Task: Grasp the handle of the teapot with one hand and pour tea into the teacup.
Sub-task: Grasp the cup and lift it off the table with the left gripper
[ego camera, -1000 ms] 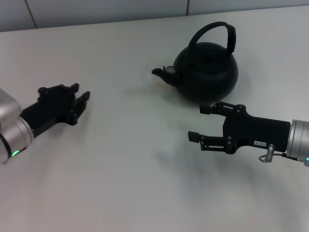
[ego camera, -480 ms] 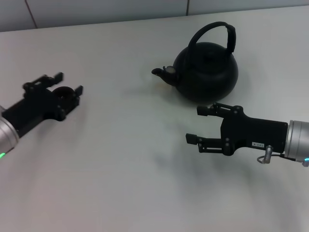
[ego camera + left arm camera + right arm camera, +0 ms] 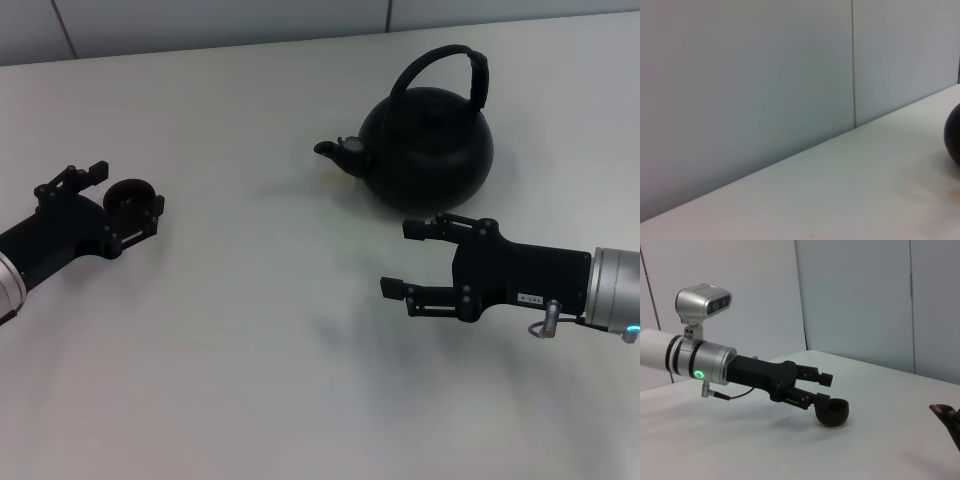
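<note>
Teapot (image 3: 428, 140) sits toward the far right of the white table (image 3: 260, 320), its arched handle (image 3: 446, 72) standing free above the round body and its short spout pointing to the robot's left; what it holds is hidden. The teacup (image 3: 128, 196) is well apart on the left, between the spread fingers of the left gripper (image 3: 115, 192), though whether they press on it and what lies in it cannot be told. The right gripper (image 3: 410, 258) hovers just in front of the pot, jaws wide open and empty, with a small white label on its body too small to read.
</note>
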Action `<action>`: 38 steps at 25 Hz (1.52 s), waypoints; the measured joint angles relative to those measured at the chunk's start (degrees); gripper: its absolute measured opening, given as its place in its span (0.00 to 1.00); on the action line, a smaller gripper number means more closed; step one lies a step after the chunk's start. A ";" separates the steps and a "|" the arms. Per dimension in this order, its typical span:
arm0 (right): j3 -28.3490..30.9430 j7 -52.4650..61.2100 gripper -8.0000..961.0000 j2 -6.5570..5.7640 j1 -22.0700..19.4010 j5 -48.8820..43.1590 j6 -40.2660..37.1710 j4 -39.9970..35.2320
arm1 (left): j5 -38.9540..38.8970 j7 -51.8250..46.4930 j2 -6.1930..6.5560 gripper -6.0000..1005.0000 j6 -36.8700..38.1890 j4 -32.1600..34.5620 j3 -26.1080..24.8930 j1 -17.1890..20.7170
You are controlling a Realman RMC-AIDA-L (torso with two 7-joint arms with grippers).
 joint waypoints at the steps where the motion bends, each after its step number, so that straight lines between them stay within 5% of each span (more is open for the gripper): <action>1: 0.00 0.00 0.86 0.00 0.00 0.00 0.00 0.00 | 0.00 0.00 0.00 0.81 0.00 0.00 0.00 0.00; 38: -0.87 0.00 0.86 0.09 0.52 -0.07 0.05 0.00 | 5.37 -2.58 -0.47 0.83 -7.40 -3.00 0.03 -4.10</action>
